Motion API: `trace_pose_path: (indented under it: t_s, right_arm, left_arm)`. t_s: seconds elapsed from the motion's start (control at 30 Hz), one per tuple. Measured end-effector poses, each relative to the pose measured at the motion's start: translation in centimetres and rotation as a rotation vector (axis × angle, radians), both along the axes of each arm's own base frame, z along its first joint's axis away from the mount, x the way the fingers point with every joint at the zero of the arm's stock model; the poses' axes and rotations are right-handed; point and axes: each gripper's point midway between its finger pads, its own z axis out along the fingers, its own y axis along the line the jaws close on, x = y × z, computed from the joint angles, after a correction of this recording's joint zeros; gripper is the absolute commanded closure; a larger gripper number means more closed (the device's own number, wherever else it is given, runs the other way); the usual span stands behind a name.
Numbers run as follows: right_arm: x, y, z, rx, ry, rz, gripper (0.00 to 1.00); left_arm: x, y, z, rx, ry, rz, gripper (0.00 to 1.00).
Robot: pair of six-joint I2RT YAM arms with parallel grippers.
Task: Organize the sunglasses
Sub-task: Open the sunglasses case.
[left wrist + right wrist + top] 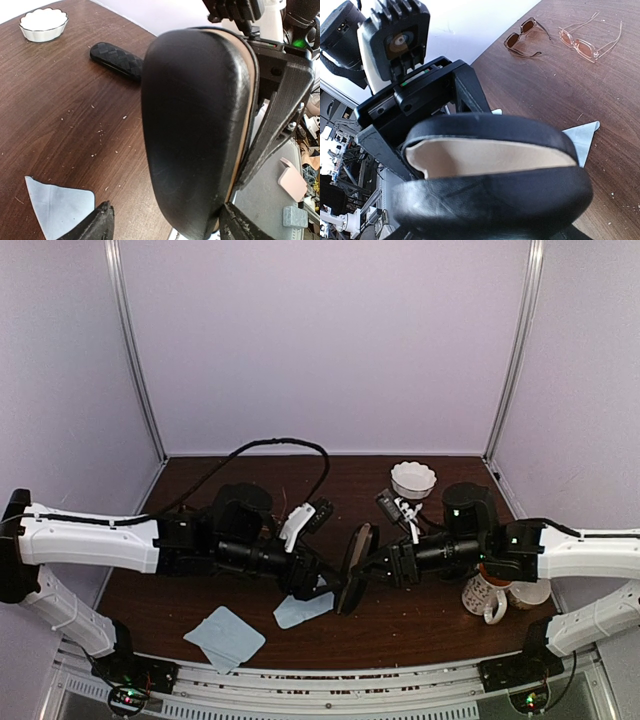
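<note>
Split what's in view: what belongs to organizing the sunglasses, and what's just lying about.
Job: dark-framed sunglasses; copper-framed sunglasses; open glasses case; probably the woven case.
Lying about: white bowl; mug; blue cloth; second blue cloth.

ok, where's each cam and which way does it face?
Top external: above, behind the bases, looking down; both arms show, left gripper and right gripper either side of the glasses case.
Left wrist: on left arm, facing right, white bowl beyond; own fingers at bottom.
Right wrist: on right arm, facing left toward the sunglasses; own fingers not discernible.
Shared: both wrist views show the case and the opposite gripper.
</note>
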Motion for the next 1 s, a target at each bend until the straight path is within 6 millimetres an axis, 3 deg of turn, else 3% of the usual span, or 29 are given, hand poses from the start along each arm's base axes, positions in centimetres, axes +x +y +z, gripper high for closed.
trace_pose_path:
  t_s: [0.27, 1.0]
  right_arm:
    - [0.6, -0.1, -0.6, -0.021, 0.004, -0.026, 0.63]
    - [0.8, 0.3, -1.4, -0.035, 0.032, -0.030, 0.64]
  left_arm:
    - [0.4, -0.6, -0.6, 0.050, 0.023, 0.008, 0.32]
    - [3.3, 0.4, -2.5, 0.209, -0.027, 0.167, 0.36]
